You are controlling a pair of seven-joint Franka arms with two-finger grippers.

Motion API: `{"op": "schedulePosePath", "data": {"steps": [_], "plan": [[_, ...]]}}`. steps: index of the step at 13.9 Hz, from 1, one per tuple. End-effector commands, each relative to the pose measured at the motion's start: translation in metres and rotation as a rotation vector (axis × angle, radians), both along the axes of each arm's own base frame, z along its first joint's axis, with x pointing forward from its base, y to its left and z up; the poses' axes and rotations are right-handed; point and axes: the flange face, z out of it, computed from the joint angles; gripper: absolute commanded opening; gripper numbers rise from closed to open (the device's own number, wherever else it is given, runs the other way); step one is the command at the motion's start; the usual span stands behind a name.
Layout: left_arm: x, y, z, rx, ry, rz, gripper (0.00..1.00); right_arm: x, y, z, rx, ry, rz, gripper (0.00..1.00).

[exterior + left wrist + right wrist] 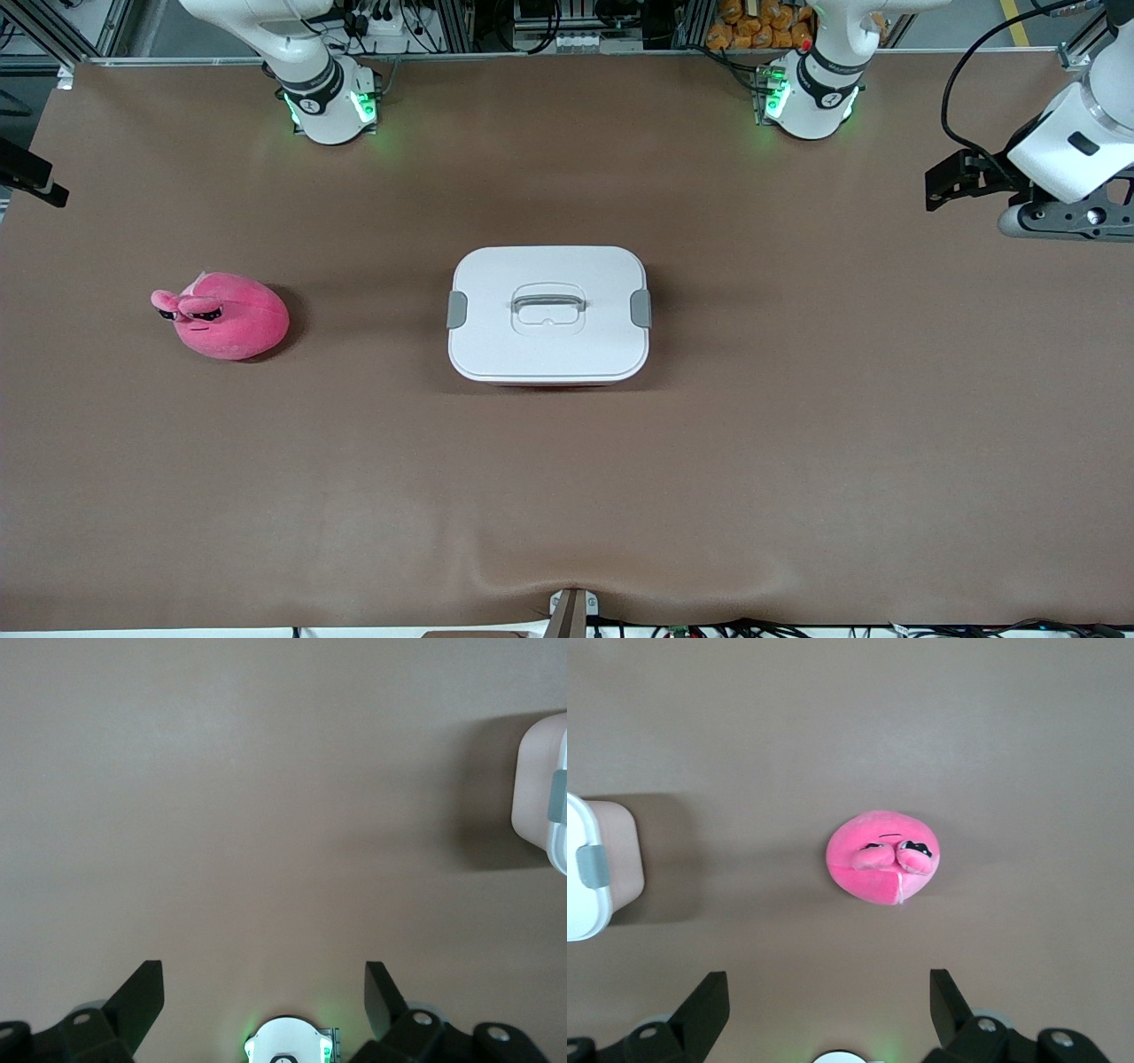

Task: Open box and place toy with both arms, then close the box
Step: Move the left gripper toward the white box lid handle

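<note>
With both the left gripper point(264, 988) and right gripper point(829, 992) spread wide over bare table, the box's point(548, 312) grey clips at three and nine o'clock should be released evenly.

Bare table point(797, 443) surrounds box point(548, 315) and toy point(226, 317).

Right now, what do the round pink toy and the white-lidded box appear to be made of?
The round pink plush toy looks like soft fuzzy fabric, stuffed, with visible seams. The pink tub's white lid looks like smooth matte moulded plastic, with grey, probably plastic, side clips.
</note>
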Motion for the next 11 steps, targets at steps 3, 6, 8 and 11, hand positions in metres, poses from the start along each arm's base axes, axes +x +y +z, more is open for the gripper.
{"op": "schedulePosePath", "data": {"steps": [3, 6, 8, 11], "plan": [[0.003, -0.005, -0.003, -0.009, 0.009, -0.032, 1.0, -0.001, -0.003, 0.001, 0.031, -0.001, 0.002, 1.0], [0.014, -0.015, 0.002, -0.002, -0.007, -0.054, 1.0, -0.001, -0.004, 0.001, 0.031, -0.001, 0.0, 1.0], [0.019, -0.027, -0.006, -0.007, 0.003, -0.068, 1.0, -0.001, -0.005, 0.0, 0.031, 0.0, -0.002, 1.0], [0.019, -0.048, -0.011, -0.015, 0.011, -0.088, 1.0, 0.0, -0.006, -0.002, 0.031, 0.003, -0.005, 1.0]]}}
